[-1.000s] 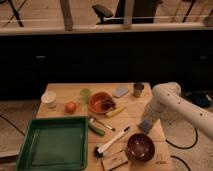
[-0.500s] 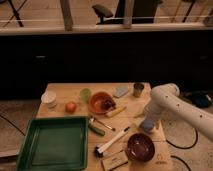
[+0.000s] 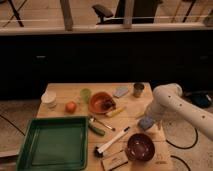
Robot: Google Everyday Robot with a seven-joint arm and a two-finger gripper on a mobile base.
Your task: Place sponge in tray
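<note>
The blue end of my gripper is over the wooden table [image 3: 65, 92] near its right edge. My gripper [image 3: 150, 119], at the end of the white arm [image 3: 172, 102], is open, a little above the table. The big green tray [image 3: 31, 145] sits at the table's front left, far from the gripper, with nothing in it.
A paler flat pad [image 3: 121, 91] and a metal cup [image 3: 138, 89] stand at the back right. An orange bowl [image 3: 101, 102], green cup [image 3: 86, 94], orange fruit [image 3: 71, 106] and white cup [image 3: 49, 98] line the back. A white brush [image 3: 112, 142] and dark red bowl [image 3: 140, 146] lie between gripper and tray.
</note>
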